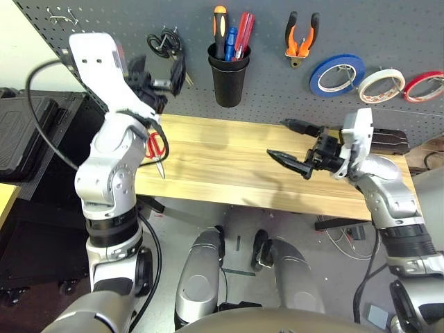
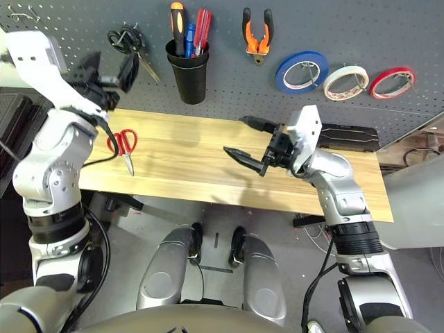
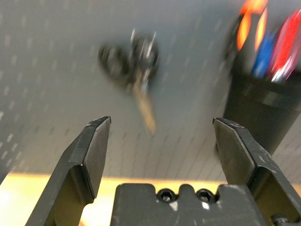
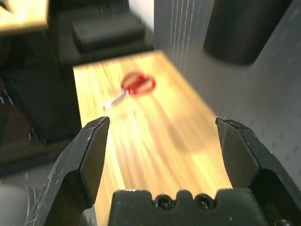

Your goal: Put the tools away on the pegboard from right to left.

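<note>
Left eye view: shows red-handled scissors [image 2: 127, 153] lying on wooden table [image 1: 222, 166], pliers [image 1: 303, 50] and white tape roll [image 1: 362, 88] hanging on pegboard [image 1: 125, 21], screwdriver [image 1: 220, 28] in black cup [image 1: 229, 84]. Also shows left gripper [image 1: 159, 64] and right gripper [image 1: 277, 137] spread wide, empty.

The pegboard [image 1: 201, 128] over there is dark grey, dotted all over with rows of small holes, and the tabletop [image 1: 236, 166] is pale yellow wood with streaky grain. I see red handles and silvery blades on one pair of scissors [image 2: 123, 146], black handles on the other [image 2: 126, 39]. The pliers [image 1: 300, 41] are orange and black, and so is the screwdriver handle [image 1: 220, 24]. The cup [image 1: 229, 84] is plain black, with a blue tool [image 1: 231, 41] and red-handled ones [image 1: 244, 31] in it. The tape rolls are blue [image 1: 317, 81], white [image 1: 366, 94] and red [image 2: 378, 93].
</note>
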`<state>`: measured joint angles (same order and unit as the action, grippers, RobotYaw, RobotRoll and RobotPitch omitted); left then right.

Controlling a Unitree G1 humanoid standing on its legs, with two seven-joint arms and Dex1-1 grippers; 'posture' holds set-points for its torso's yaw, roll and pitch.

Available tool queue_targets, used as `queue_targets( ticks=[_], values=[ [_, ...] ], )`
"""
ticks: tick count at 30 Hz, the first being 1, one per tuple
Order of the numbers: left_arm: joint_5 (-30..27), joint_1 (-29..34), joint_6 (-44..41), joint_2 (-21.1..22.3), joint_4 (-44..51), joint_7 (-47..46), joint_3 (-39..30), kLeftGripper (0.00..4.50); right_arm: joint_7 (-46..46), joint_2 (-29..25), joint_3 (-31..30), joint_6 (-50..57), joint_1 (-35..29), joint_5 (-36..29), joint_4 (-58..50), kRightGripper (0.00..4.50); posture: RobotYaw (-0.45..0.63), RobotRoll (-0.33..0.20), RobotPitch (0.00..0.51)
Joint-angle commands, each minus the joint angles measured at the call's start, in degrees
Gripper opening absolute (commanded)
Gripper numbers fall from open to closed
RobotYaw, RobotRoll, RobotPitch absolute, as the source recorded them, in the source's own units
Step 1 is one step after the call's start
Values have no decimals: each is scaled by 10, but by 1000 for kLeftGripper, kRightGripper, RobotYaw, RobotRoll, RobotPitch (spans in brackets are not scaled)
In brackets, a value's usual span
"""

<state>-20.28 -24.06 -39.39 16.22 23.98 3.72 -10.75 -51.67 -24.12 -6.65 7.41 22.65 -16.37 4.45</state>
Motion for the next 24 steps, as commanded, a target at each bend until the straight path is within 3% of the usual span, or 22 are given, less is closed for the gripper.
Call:
queue_targets(
  ticks=[1, 9, 24],
  values=[
    [38, 42, 9, 6, -22, 0, 28, 4435, 47, 11, -33, 60, 16, 49, 17, 4500, 296, 0, 207],
    [113, 102, 62, 7, -154, -14, 39, 4435, 85, 48, -90, 84, 29, 113, 45, 4500, 291, 0, 222],
    [161, 65, 173, 5, -367, -64, -11, 4435, 108, 95, -137, 79, 18, 171, 75, 4500, 262, 0, 317]
  ],
)
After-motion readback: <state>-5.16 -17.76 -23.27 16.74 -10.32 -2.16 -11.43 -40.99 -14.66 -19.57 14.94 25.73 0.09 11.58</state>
